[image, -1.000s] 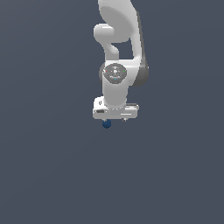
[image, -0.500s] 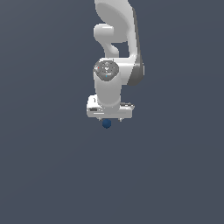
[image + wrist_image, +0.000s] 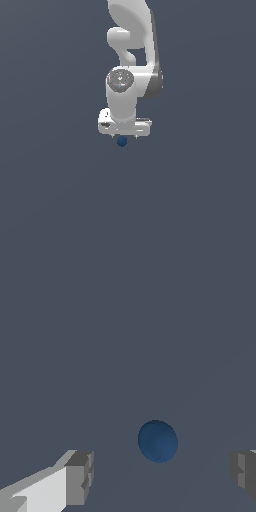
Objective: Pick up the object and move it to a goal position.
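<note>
Ball (image 3: 157,441) first: small, dark blue and smooth, it sits between the two grey fingertips (image 3: 80,477) in the wrist view, with a clear gap of plain dark surface on either side, so neither pad touches it. The gripper (image 3: 123,136) is spread wide, far wider than the ball, and has hold of nothing. From the exterior view the ball (image 3: 122,142) shows just under the white gripper body, peeking out below its lower edge; whether it rests on the surface or hangs clear cannot be told from the flat grey render. All around is open room: the even dark grey ground (image 3: 55,200) runs unbroken to every edge of both views. Farther back and up, the white arm (image 3: 131,60) rises out of the top of the exterior view. Against half a second ago, the wrist has turned a little and the gripper body sits slightly lower and more to the exterior view's left, while the ball keeps its spot beneath it.
</note>
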Controlling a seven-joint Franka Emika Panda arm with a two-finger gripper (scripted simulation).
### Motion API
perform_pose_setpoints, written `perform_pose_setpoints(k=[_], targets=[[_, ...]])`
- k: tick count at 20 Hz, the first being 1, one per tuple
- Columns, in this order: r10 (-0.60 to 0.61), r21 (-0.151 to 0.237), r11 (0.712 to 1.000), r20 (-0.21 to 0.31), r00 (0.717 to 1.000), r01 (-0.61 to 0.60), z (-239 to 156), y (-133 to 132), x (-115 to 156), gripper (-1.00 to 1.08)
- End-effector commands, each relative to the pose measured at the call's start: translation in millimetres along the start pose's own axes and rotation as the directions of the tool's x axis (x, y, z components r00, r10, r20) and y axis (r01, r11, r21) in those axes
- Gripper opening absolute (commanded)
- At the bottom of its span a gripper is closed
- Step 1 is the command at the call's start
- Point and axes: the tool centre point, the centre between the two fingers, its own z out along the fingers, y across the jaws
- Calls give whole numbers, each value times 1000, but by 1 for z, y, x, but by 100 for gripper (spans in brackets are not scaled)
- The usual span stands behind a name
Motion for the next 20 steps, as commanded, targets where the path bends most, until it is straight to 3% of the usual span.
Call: perform_pose_setpoints(k=[1, 8, 20], targets=[[23, 0, 1000, -6, 1000, -23, 5, 1, -2, 100], [135, 3, 991, -36, 990, -135, 29, 8, -14, 100], [308, 15, 951, -83, 948, -308, 62, 20, -37, 100]])
